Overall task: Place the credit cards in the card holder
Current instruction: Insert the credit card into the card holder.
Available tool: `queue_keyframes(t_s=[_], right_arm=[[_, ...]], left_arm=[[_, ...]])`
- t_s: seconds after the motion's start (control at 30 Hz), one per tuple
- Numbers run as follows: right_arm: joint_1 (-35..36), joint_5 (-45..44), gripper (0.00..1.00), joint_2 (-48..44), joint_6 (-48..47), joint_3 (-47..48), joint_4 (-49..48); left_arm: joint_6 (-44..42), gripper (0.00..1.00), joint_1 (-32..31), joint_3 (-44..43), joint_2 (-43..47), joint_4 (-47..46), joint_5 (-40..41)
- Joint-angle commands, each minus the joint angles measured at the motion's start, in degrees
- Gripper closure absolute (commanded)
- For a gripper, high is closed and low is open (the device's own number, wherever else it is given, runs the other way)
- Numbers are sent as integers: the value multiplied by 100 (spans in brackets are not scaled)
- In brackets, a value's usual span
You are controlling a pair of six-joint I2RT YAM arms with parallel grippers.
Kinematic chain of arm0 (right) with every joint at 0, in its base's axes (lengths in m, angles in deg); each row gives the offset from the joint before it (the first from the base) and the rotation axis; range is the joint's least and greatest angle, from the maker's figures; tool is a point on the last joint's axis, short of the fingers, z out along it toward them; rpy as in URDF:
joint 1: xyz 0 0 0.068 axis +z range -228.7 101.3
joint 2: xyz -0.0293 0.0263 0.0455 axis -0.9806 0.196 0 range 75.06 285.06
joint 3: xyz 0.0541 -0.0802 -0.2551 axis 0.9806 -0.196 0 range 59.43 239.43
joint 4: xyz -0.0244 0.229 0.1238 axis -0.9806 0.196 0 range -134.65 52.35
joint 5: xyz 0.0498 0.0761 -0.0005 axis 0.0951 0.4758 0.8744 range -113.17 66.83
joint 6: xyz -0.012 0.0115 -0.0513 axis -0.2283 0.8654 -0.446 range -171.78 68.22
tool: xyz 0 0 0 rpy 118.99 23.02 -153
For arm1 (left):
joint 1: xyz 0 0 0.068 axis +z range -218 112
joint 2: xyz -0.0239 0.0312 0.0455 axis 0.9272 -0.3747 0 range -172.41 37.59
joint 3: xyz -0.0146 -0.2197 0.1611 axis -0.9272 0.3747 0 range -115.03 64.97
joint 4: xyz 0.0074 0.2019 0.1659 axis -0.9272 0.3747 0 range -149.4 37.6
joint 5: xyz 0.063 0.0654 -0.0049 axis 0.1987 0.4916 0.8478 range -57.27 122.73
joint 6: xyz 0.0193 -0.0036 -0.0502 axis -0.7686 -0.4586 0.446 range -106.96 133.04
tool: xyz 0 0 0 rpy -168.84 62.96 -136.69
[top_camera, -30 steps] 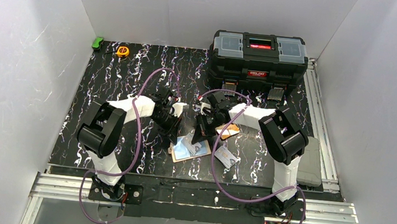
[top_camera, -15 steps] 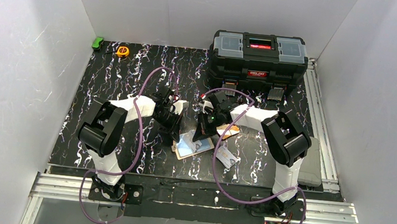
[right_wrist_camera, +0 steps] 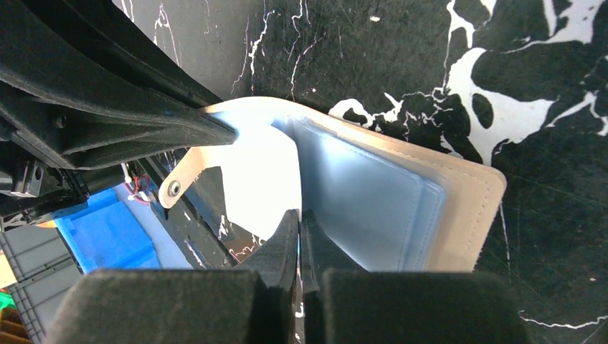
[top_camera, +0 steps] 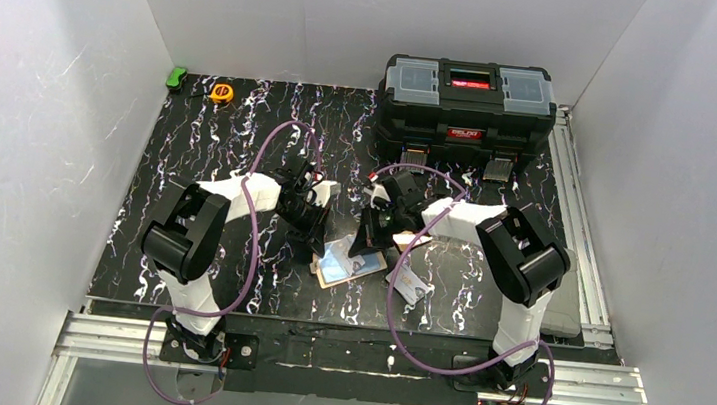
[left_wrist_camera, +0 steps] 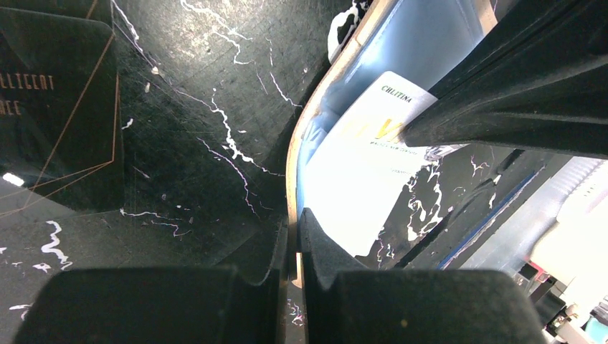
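Observation:
The cream card holder (top_camera: 353,267) lies open mid-table, its light-blue pockets (right_wrist_camera: 358,201) showing. My left gripper (top_camera: 317,251) is shut on its cream left edge (left_wrist_camera: 290,165) and holds that flap raised. The snap tab (right_wrist_camera: 176,188) hangs from the flap. My right gripper (top_camera: 362,248) is shut edgewise on a pale printed credit card (left_wrist_camera: 358,179), which stands at the pocket mouth inside the fold. A silver-white card (top_camera: 411,286) lies flat to the right of the holder. An orange card (top_camera: 413,237) peeks out under the right arm.
A big black toolbox (top_camera: 468,98) stands at the back right. An orange tape measure (top_camera: 221,93) and a green object (top_camera: 177,77) sit at the back left corner. A grey pad (top_camera: 560,304) lies by the right rail. A dark sheet with gold lines (left_wrist_camera: 57,115) lies left of the holder.
The holder has shifted slightly up and to the right with both grippers on it. The right arm's elbow has swung right and now covers more of the orange card.

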Motion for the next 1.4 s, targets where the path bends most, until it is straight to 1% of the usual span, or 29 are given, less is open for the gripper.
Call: queue_keyframes(t_s=[0.0,0.37,0.63,0.83,1.03,1.13,1.23,1.3,1.37], right_arm=[[-74,-484,99,-65,52,-334,-412],[-210,-286,99,-66,307,-634,-1052],[-326,-243,99,-251,599,-1055,-1662],[-327,-113,99,-102,746,-1063,-1895],[-330,-58,99,23,784,-983,-1927],[-335,-10,99,69,746,-954,-1928],[-336,-2,99,84,516,-857,-1769],[-336,22,99,108,372,-799,-1659],[-335,16,99,122,293,-793,-1634]], left_arm=[[67,100,-51,-25,-94,-282,-250],[69,100,-51,-76,-173,-228,-251],[117,100,-51,-86,-223,-228,-268],[143,100,-51,-60,-212,-237,-328],[156,99,-51,-35,-218,-254,-384],[153,94,-51,-42,-224,-263,-429],[115,89,-54,-52,-220,-263,-491],[73,89,-51,-73,-211,-250,-525],[25,90,-51,-85,-215,-222,-532]])
